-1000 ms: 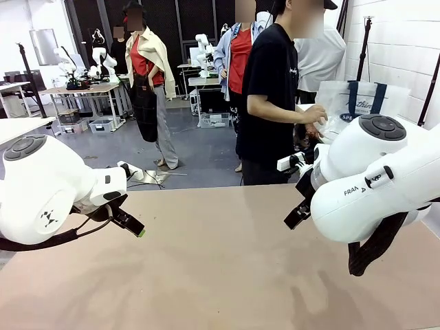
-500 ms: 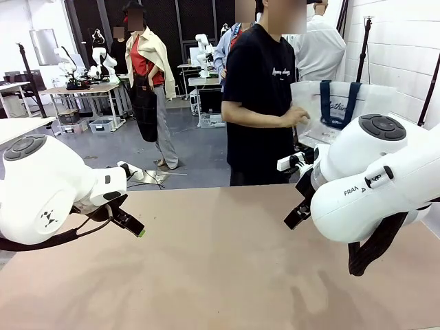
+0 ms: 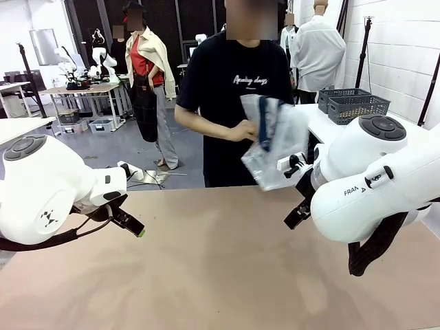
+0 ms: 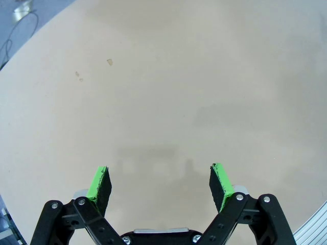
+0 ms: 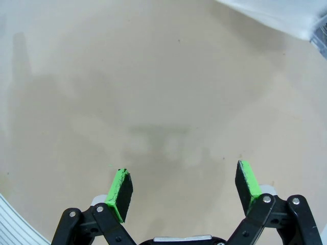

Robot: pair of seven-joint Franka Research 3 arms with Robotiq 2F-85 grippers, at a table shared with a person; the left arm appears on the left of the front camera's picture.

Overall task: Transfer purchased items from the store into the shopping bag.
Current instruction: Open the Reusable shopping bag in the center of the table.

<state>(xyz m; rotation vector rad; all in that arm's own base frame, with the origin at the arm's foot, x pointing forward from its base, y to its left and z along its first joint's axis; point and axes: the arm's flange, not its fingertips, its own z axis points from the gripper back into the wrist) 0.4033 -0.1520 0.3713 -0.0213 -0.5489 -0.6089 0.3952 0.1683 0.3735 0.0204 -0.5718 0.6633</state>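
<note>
A person in a black T-shirt stands at the table's far edge and holds the shopping bag (image 3: 275, 141) in one hand. It is crumpled translucent plastic with navy straps, hanging just above the edge. The store (image 3: 359, 106), a dark grey mesh basket, sits on a white side table at the back right. The purchased items are out of view. My left gripper (image 3: 130, 223) hovers open over the bare tabletop at the left, its green pads (image 4: 99, 184) wide apart. My right gripper (image 3: 295, 213) hangs open at the right, just below the bag, with nothing between its fingers (image 5: 247, 181).
The tan tabletop (image 3: 220, 275) spreads between both arms. A second mesh basket (image 3: 338, 95) stands beside the store. A whitish plastic edge (image 5: 271, 13) shows in the top right corner of the right wrist view. Other people and tables stand farther back.
The person has turned from the back right to face the table, bringing the bag down and left to its far edge. Neither arm has moved.
</note>
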